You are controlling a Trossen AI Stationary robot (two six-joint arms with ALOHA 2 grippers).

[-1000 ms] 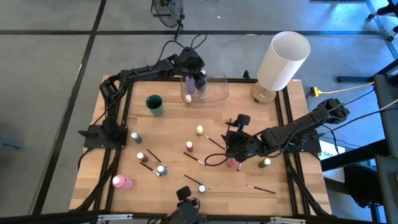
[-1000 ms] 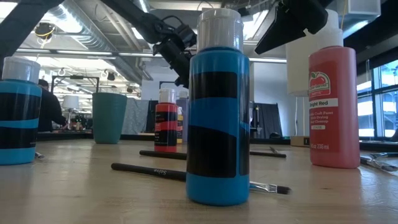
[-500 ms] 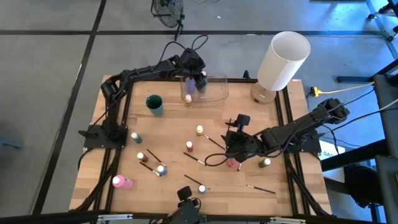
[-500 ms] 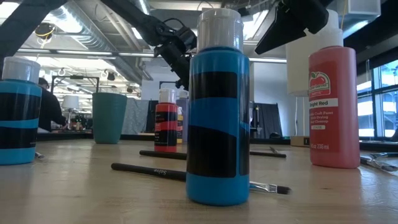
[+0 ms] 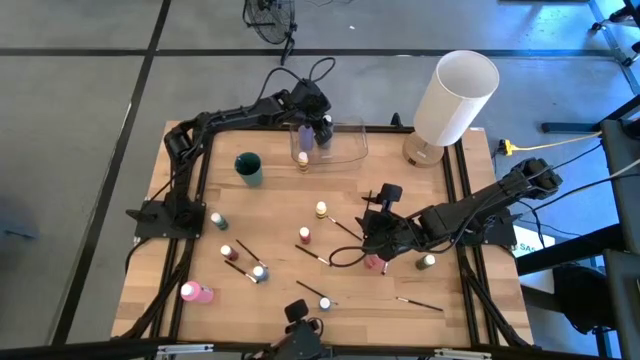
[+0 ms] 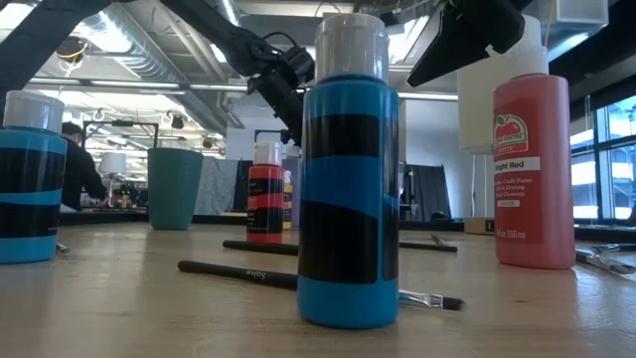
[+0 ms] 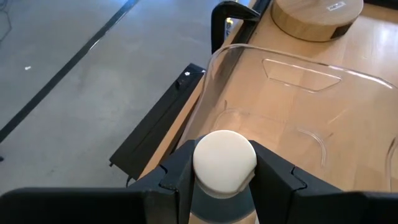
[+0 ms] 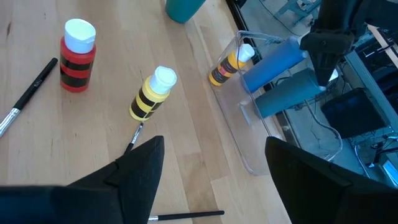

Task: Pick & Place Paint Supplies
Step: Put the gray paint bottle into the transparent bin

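Observation:
My left gripper (image 5: 318, 127) is at the table's far side, over the left end of the clear container (image 5: 345, 145), shut on a blue bottle (image 8: 273, 62) with a white cap (image 7: 224, 160). An orange bottle (image 8: 227, 68) stands inside the container. My right gripper (image 5: 375, 240) hangs open above mid-table, its fingers spread wide (image 8: 214, 180) and empty, next to a pink bottle (image 5: 372, 262). Several small bottles stand about the table, such as a yellow one (image 8: 152, 93) and a red one (image 8: 78, 53). Thin dark brushes (image 5: 315, 292) lie flat on the wood. My left gripper pinches the blue bottle just under its cap (image 7: 224, 186), one finger (image 7: 177, 180) on each side. The fingers slant down from the table's left side. The bottle hangs about upright below them at the container; whether its base rests on the floor I cannot tell.
A large white cylinder (image 5: 455, 95) stands at the far right corner on a round wooden base (image 7: 311, 15). A teal cup (image 5: 248, 168) stands left of the container. A black cable loop (image 5: 345, 257) lies by my right gripper. Close to the low camera stands a blue bottle with black stripes (image 6: 348, 179).

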